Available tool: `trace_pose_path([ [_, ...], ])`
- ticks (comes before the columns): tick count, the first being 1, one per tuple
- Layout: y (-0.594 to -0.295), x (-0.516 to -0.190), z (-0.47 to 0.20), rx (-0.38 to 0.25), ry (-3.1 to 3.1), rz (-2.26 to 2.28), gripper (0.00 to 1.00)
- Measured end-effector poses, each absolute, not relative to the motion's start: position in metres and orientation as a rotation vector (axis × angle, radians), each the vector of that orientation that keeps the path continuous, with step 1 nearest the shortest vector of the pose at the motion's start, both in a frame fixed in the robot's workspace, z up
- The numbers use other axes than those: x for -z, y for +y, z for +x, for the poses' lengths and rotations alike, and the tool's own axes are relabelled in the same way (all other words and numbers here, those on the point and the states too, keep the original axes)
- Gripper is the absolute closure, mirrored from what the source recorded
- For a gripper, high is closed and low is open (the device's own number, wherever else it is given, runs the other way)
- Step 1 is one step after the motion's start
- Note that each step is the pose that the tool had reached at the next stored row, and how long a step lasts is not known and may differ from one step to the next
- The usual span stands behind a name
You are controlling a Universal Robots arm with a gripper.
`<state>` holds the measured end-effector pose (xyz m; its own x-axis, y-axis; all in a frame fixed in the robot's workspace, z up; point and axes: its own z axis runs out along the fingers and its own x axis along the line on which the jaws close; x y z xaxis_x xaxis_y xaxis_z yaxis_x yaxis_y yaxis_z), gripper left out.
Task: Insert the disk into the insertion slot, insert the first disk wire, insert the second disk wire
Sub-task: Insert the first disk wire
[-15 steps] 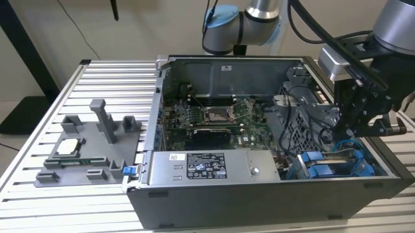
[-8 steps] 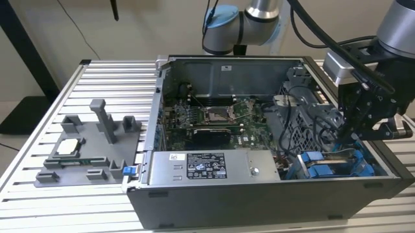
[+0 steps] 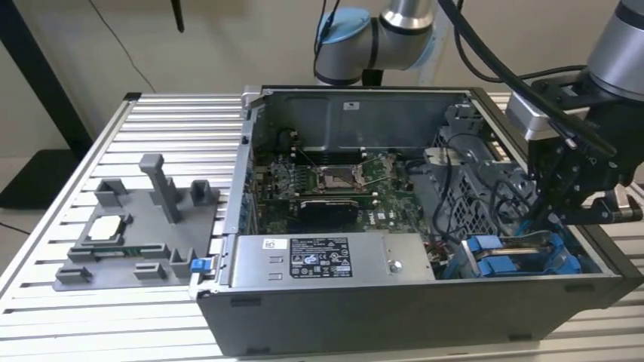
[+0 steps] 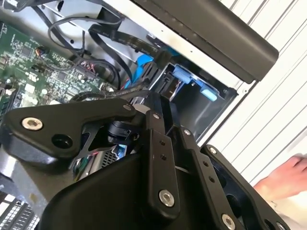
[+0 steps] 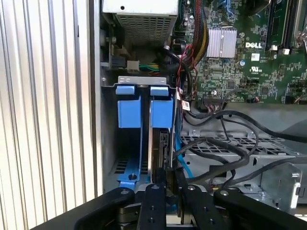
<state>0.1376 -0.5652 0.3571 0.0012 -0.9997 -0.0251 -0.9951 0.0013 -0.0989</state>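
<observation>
**Disk** (image 5: 163, 143). Flat drive, seen edge-on in the first wrist view. Its thin side is dark, and the end nearest the power supply (image 5: 141, 19) carries a bright blue carrier tab. In the exterior view the disk (image 3: 518, 243) shows a strip of silver-grey face between blue plastic.

**Place.** It stands on edge in the slot (image 5: 109, 139), a grey sheet-metal bay in the case corner just beside the power supply. How deep it sits cannot be told.

**Second carrier** (image 5: 128, 108). Blue and of the same pattern, it lies just beside the disk in the same bay, its tab likewise toward the power supply.

**Gripper** (image 5: 168, 184). It is at the disk's end far from the power supply. The fingers (image 5: 153, 203) are drawn close, pinching a black cable's end between them.

**Cables** (image 5: 220, 148). Black loops lie beside the disk, over a perforated cage. Whether any is plugged into the disk cannot be told.

**Exterior view.**
- The whole case (image 3: 403, 317) stands open on a slatted worktop (image 3: 151, 324).
- The motherboard (image 3: 337, 177) lies behind the power supply.
- A grey tray (image 3: 131, 234) of fixtures sits well apart from the power supply, on the side away from the disk.
- The gripper (image 3: 551, 219) hangs over the blue plastic.

**Second wrist view.**
- The gripper (image 4: 169, 123) linkage is seen close up, with the blue of the disk (image 4: 189, 76) beyond it.
- A person's hand (image 4: 288, 177) rests outside the case, on the worktop.
</observation>
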Motion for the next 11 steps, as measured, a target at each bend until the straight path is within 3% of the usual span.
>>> trace_pose_path([
  [11,-0.565,-0.344,0.145,0.044,2.183,-2.169,1.00],
])
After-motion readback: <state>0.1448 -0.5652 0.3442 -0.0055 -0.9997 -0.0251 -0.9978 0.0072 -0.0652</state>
